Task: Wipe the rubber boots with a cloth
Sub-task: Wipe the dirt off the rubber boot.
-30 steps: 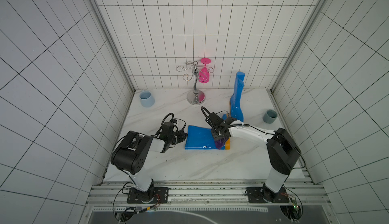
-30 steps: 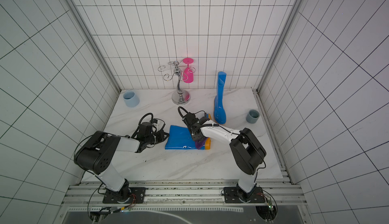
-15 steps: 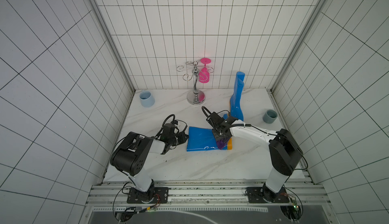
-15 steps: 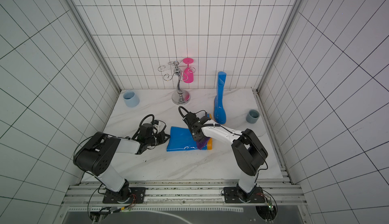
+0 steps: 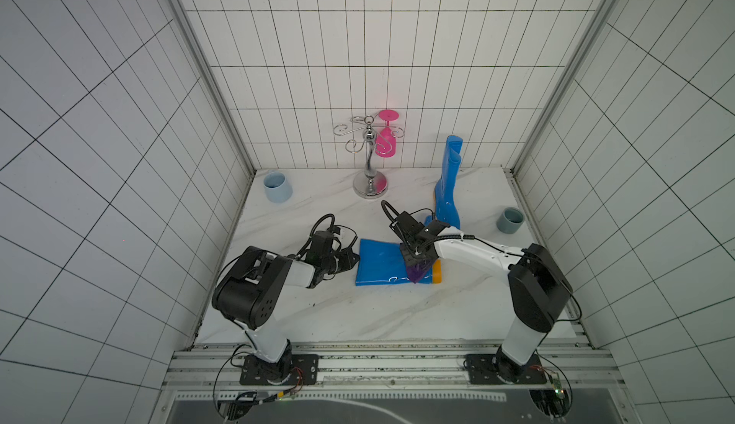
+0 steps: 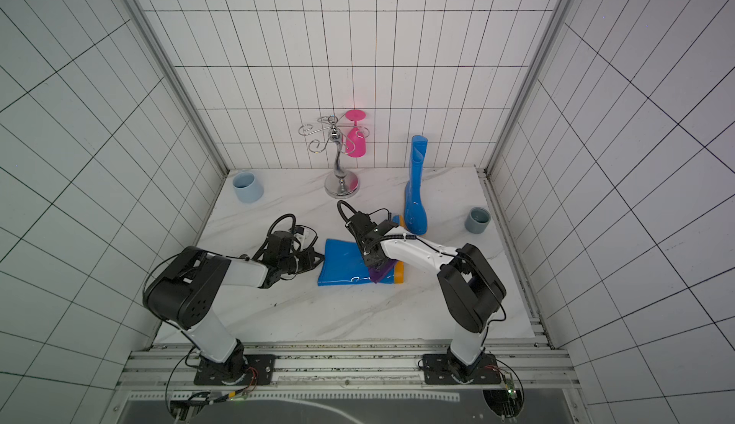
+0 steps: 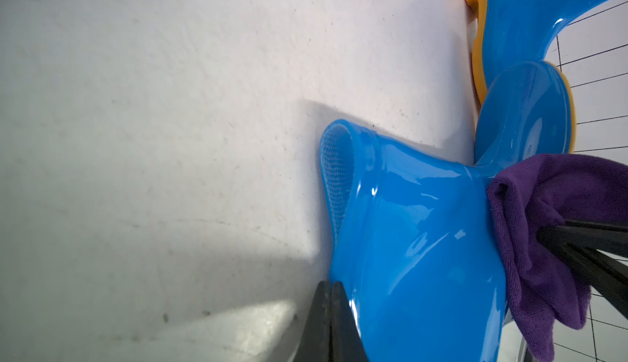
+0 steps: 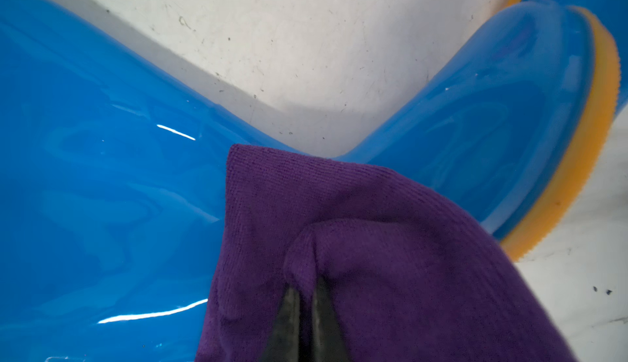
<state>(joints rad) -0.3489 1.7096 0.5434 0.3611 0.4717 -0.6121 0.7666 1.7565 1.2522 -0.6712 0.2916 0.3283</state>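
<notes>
One glossy blue rubber boot [image 5: 378, 263] [image 6: 344, 265] lies on its side mid-table, its orange sole [image 5: 436, 272] to the right. The other boot [image 5: 447, 187] [image 6: 415, 187] stands upright behind it. My right gripper [image 5: 415, 267] [image 8: 306, 290] is shut on the dark-purple cloth [image 5: 417, 274] [image 8: 373, 241], which rests on the lying boot's ankle [image 8: 102, 173]. My left gripper [image 5: 356, 261] [image 7: 330, 284] is shut on the lying boot's shaft [image 7: 418, 241] near the open top. The cloth [image 7: 550, 224] shows beyond.
A chrome cup stand [image 5: 370, 163] with a pink glass [image 5: 385, 145] hanging on it stands at the back. A light-blue mug [image 5: 277, 187] sits back left, a grey-blue cup [image 5: 510, 221] at the right edge. Tiled walls close in three sides.
The left gripper and the lying boot have shifted slightly to the right. The right gripper with the cloth has stayed at the ankle, barely moving.
</notes>
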